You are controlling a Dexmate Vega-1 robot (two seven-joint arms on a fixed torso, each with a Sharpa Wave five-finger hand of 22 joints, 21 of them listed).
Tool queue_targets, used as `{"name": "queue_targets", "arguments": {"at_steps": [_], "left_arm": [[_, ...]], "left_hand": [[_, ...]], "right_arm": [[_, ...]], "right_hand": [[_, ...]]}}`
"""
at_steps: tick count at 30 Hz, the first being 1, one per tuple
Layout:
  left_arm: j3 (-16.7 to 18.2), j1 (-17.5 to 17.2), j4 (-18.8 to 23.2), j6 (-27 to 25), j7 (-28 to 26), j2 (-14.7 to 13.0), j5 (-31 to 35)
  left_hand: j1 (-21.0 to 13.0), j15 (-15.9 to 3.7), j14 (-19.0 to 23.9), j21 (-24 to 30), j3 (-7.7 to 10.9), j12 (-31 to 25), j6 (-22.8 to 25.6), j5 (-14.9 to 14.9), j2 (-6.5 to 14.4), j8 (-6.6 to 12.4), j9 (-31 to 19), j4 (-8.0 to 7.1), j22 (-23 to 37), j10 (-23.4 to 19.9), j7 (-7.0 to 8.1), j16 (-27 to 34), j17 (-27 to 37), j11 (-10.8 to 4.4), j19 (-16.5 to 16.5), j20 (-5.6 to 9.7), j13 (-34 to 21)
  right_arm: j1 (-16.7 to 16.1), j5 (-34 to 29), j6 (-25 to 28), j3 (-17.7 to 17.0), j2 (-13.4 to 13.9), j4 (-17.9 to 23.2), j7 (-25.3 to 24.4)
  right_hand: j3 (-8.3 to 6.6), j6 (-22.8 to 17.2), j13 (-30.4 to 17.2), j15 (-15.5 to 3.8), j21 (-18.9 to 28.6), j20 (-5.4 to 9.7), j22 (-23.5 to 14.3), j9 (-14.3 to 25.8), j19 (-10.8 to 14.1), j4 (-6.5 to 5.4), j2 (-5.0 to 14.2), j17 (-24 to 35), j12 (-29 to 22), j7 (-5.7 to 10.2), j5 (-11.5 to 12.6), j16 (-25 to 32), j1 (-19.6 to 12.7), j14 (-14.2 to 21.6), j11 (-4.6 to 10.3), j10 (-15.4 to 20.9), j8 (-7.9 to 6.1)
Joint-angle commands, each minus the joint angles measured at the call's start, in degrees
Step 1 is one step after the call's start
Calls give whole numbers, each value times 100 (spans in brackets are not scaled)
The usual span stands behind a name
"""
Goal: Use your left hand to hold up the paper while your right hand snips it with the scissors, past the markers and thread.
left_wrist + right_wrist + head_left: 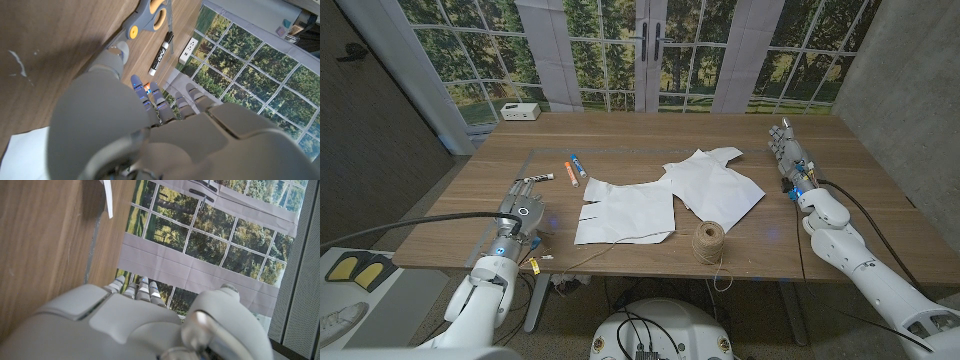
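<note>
Paper (665, 195) lies mid-desk, both hands apart from it.
Twine ball (709, 241) sits at its near edge, markers (573, 167) to its left. The left wrist view shows scissors (148, 16) beyond the left hand (520, 212) — fingers (150, 95) loosely extended, empty; right hand (790, 152) likewise empty — marker writing unreadable.
</note>
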State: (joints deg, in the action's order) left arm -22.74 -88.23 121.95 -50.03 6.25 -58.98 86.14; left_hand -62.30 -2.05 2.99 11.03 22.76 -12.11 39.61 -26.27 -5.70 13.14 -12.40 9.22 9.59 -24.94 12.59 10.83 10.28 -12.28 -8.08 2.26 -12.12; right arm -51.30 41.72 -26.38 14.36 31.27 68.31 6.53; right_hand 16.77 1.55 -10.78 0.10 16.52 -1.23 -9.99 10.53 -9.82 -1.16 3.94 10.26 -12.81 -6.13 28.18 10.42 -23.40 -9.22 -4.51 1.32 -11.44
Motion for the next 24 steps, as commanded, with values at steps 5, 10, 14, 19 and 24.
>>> {"name": "queue_targets", "arguments": {"at_steps": [5, 10, 14, 19, 24], "left_arm": [[-51, 126, -243, 64, 256, 268, 445], [-27, 124, -260, 115, 284, 314, 491], [-43, 150, -301, 159, 398, 361, 583], [-17, 154, -315, 193, 455, 400, 620], [-38, 195, -359, 274, 560, 448, 670]], "left_hand": [[-139, -543, 44, 13, 85, -33, 8, 64, 52, 19, -10, 1, 22, -72, 8, 30, 8, 43, -47, 252, -27], [-205, -566, 81, 12, 116, -38, -2, 99, 88, 15, -12, 7, 23, -93, 9, 38, 9, 32, -53, 255, -28], [-234, -559, 76, 8, 129, -37, -6, 115, 102, 15, -14, 11, 24, -94, 9, 33, 9, 44, -48, 253, -28], [-560, -502, 5, -41, 307, -18, 15, 268, 333, 47, -50, 44, 33, -56, 9, -2, 14, 116, 121, 260, -33], [-625, -522, 1, -30, 331, -1, -40, 330, 345, 27, -51, 49, 31, -12, 5, -4, 14, 99, 114, 272, -34]], "right_arm": [[25, 28, 8, -7, -20, -88, 27], [48, 55, 5, -13, -44, -138, 50], [61, 60, -20, -15, -53, -178, 78], [75, 104, -54, -26, -94, -249, 123], [68, 126, -65, -36, -119, -279, 120]], "right_hand": [[8, 37, -11, -25, -22, -17, -24, 20, 9, 35, 40, 9, 2, -7, 23, 14, -37, -17, 5, -18, 16], [8, 39, -11, -23, -33, -19, -24, 20, 14, 36, 41, 9, -1, -6, 23, 16, -38, -13, 4, -12, 17], [9, 40, -11, -22, -42, -20, -25, 20, 18, 37, 42, 9, 2, -8, 23, 17, -38, -12, 3, -19, 17], [10, 39, -11, -26, -53, -20, -25, 20, 23, 38, 43, 9, 0, -4, 24, 17, -39, -11, -11, -16, 16], [25, 34, -11, -23, -69, -20, -26, 20, 33, 32, 28, 9, 1, -9, 18, 16, -17, -12, 5, -18, 16]]}}
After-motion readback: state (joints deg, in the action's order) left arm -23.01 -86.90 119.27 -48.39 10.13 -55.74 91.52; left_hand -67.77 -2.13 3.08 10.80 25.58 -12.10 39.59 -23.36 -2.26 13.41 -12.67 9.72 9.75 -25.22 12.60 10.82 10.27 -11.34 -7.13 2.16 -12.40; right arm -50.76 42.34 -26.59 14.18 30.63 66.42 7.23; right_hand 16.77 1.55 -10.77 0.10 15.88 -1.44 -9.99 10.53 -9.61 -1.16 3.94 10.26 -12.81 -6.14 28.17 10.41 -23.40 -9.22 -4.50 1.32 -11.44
